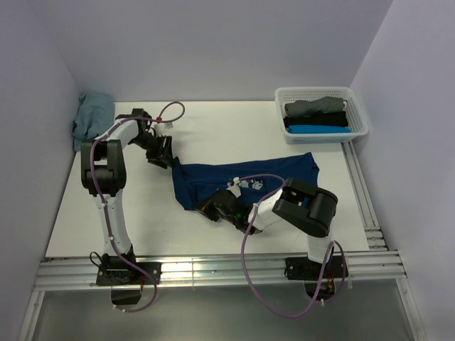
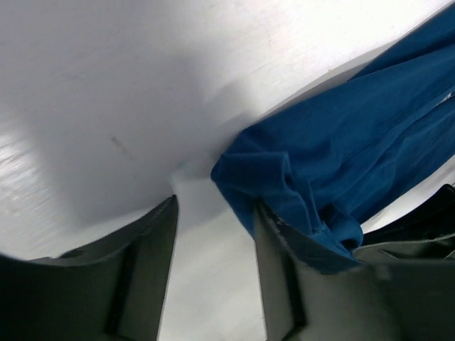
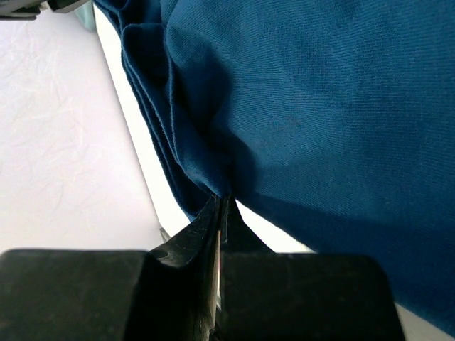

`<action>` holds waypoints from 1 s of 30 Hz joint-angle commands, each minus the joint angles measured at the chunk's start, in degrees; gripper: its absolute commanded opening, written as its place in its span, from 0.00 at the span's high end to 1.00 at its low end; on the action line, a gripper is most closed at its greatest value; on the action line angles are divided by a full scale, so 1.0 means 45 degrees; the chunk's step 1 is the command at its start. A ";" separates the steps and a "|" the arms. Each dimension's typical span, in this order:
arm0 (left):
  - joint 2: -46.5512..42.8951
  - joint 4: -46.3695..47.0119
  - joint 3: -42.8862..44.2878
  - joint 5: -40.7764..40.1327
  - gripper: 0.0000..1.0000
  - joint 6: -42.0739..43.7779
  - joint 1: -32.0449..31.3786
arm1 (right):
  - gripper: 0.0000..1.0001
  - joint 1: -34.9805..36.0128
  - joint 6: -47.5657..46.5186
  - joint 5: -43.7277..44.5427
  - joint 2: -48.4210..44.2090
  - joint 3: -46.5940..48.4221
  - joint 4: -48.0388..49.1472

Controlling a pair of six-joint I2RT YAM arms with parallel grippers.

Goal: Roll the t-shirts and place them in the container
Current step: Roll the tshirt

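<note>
Far behind the left claw, in the back corner of the bench, a dusty teal t-shirt lies crumpled and is not rolled. The left claw is released: its jaws stand apart with navy cloth between them. A bunched corner of the navy t-shirt lies just inside the finger on the right of the wrist view and seems to touch it. From there the navy t-shirt stretches over the bench toward the right claw, wrinkled at the left end and flatter further on, with no roll begun. The right claw is clenched on a fold at the near edge of this t-shirt. Well beyond the right claw, at the far right, a white basket holds a grey t-shirt, a black t-shirt and a bright blue t-shirt, which look already rolled. I judge the task a little over half done: three are put away, the navy one is only being laid out, and the teal one waits.
</note>
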 commanded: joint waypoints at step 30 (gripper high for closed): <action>0.0868 0.0242 0.1458 -0.0275 1.00 -0.1134 -0.1186 | 0.54 0.0074 -0.2690 0.1978 -0.1946 0.3211 -0.5280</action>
